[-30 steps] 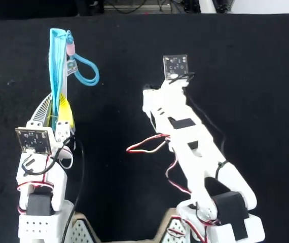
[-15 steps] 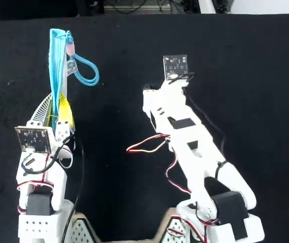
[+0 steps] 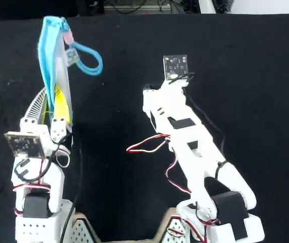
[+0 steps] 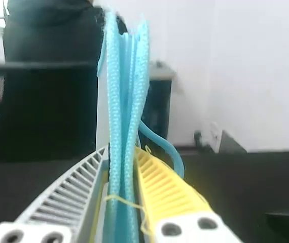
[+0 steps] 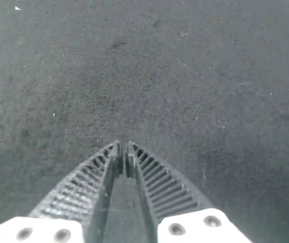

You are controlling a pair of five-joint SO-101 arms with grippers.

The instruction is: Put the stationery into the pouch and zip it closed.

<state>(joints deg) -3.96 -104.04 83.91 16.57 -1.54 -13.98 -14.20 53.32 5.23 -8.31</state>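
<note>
Pouch, blue, held upright off the counter near its far left corner, pinched between left gripper fingers. Right gripper fingers pressed together, empty, mid-counter. Probable step: closing (contents indiscernible); next, left gripper lowers the pouch and lets it go.

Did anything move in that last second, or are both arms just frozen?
The left gripper, shut on the blue pouch, shifted. Seen from the high view, the pouch's top end swung a little farther away and to the left, and its loop strap went with it. Nothing was picked up or let go. The right gripper stayed shut in the same spot over the black table.
</note>
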